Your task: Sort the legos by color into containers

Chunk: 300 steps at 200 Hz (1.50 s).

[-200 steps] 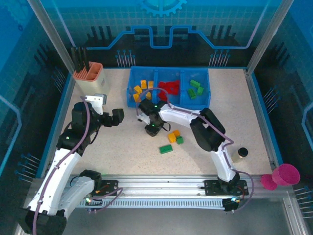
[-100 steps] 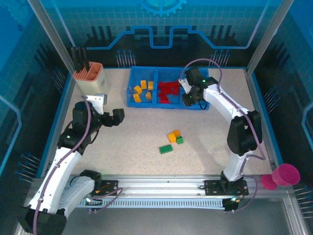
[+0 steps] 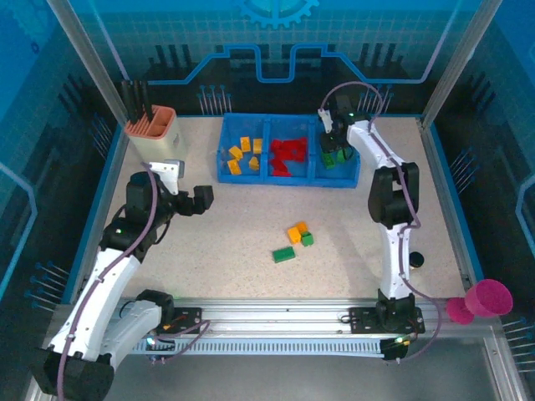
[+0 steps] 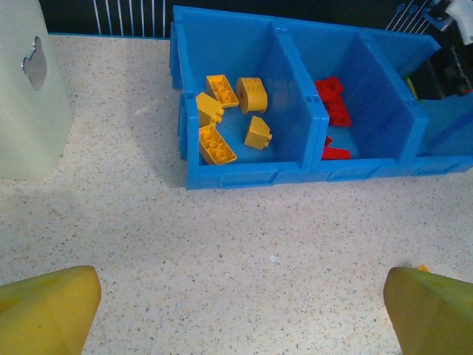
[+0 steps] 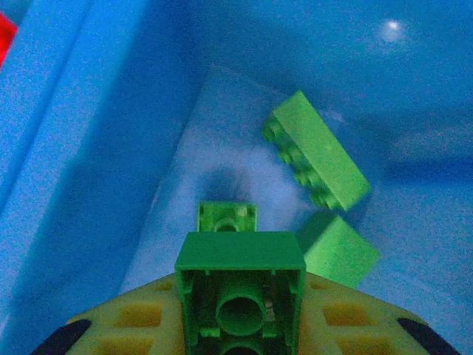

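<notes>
Item: green brick (image 5: 240, 285). It is small, hard plastic, and by the look of it light, stiff and smooth-sided (likely to skid out of a corner pinch). You hold it in the right tool (image 3: 333, 150), jaws narrow across two flat sides, hollow underside toward the wrist camera. Location: over the right compartment of the tray (image 4: 244, 177), above other greens (image 5: 314, 159) lying on its floor. The left compartment holds yellow-orange bricks (image 4: 225, 118), the middle one reds (image 4: 332, 111). Edges: the divider wall rises close on the brick's left, so let go well inside the walls; a light brick may bounce. Remaining stock on the counter (image 3: 217, 251): two orange bricks (image 3: 296, 231) touching a small green (image 3: 308, 240), and an oblong green (image 3: 283, 254) just beside them. Take each across its flat sides, not the studs. Room: bare counter all round those four. The left tool (image 3: 201, 200) hangs wide open near the beige cup (image 3: 153, 134), well apart from them.
</notes>
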Tool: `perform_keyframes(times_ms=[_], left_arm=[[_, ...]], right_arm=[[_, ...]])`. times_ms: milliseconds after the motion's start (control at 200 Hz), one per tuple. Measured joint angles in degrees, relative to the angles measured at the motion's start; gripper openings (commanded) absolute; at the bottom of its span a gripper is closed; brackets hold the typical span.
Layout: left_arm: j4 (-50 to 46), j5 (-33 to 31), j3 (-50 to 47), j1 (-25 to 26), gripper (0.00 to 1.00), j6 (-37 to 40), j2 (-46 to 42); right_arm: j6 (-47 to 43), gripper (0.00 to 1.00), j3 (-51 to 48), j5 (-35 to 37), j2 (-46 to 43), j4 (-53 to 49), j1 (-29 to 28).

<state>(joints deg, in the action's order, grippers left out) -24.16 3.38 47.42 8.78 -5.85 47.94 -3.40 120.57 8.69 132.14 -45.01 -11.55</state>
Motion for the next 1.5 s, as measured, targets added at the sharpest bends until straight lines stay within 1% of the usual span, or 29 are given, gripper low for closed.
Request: perform_keyframes(times_ms=[55,180,280,390,580,706,836,986,1101,1186,1266,1346,1396,1501], left_arm=[[0.00,0.15,0.00,-0.02,0.99,0.02,0.31],[-0.02,0.61,0.00,-0.04,0.99,0.04,1.14],[-0.02,0.96,0.00,-0.04,0.99,0.22,1.60],[-0.07,1.27,0.00,-0.04,0.99,0.22,1.70],[-0.13,2.10,0.04,-0.04,0.99,0.22,2.21],[-0.13,2.54,0.04,-0.04,0.99,0.22,2.21],[-0.13,3.23,0.04,-0.04,0.99,0.20,2.21],[-0.11,4.17,0.04,-0.04,0.99,0.20,2.14],[-0.11,5.05,0.04,-0.11,0.99,0.20,1.68],[-0.11,5.55,0.04,-0.15,0.99,0.20,0.96],[-0.09,5.77,0.04,-0.28,0.99,0.20,0.22],[0.00,6.19,0.04,-0.37,0.99,0.17,-0.28],[0.00,6.43,0.04,-0.37,0.99,0.15,-0.39],[0.02,6.93,0.04,-0.37,0.99,0.15,-0.39]], right_arm=[[0.59,0.35,3.10,-0.83,2.99,-0.07,0.00],[2.21,0.41,8.96,-2.10,8.57,-0.39,0.15],[3.13,0.47,10.97,-2.93,10.51,-0.61,0.39],[3.80,0.52,11.41,-3.26,10.78,-0.59,0.50],[3.87,0.53,11.34,-4.52,10.69,-0.13,0.50],[3.89,0.51,6.62,-6.10,7.63,1.53,0.50],[4.02,0.51,0.63,-7.74,1.18,2.25,0.46],[4.72,0.51,-8.87,-7.87,-11.04,3.78,-0.13],[6.14,0.53,-19.80,-7.69,-22.71,5.62,-1.46],[7.48,0.54,-29.40,-7.85,-31.45,6.99,-3.50],[8.17,0.54,-38.45,-8.35,-38.66,8.04,-6.99],[7.56,0.56,-44.76,-10.88,-43.08,8.15,-11.54],[5.62,0.59,-47.82,-13.46,-44.87,8.17,-15.41],[-1.88,0.62,-53.81,-17.77,-47.93,8.11,-24.26]])
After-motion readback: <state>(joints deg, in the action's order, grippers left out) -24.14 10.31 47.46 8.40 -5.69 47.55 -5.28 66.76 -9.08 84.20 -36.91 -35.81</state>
